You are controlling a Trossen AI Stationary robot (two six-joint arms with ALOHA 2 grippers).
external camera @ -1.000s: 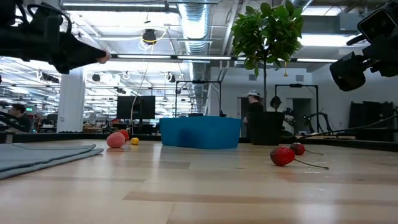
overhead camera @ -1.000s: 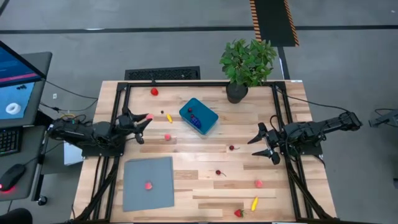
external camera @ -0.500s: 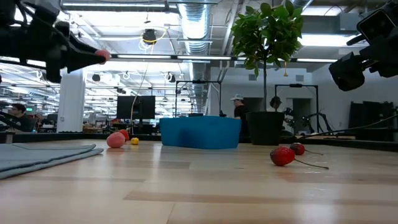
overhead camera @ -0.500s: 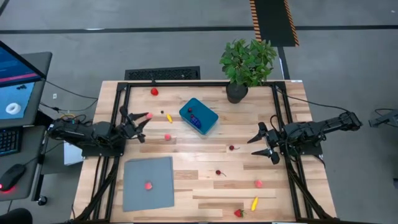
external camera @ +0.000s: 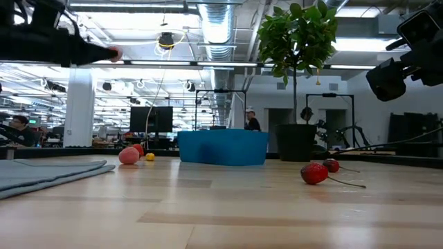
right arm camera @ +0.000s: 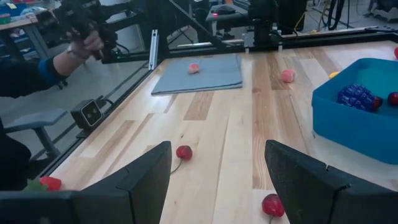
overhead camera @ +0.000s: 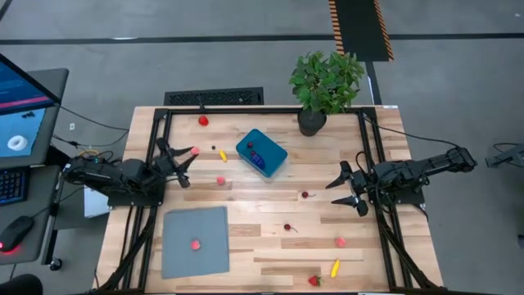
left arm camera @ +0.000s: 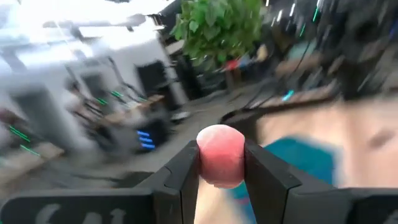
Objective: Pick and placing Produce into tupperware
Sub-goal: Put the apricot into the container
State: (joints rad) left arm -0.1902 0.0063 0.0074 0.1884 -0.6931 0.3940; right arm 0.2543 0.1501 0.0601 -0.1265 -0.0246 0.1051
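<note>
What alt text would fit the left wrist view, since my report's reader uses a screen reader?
The left end effector grips a small pink ball between its two dark fingers, held up in the air. Behind it, blurred, are a blue container and a leafy potted plant.

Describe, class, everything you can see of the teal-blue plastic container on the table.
The small teal-blue rounded-rectangular plastic container sits on the wooden table, turned at an angle, beside the potted plant. Its walls are low and opaque, its top open. Inside lie a blue-purple knobbly piece and two small red pieces. No tool touches it.
</note>
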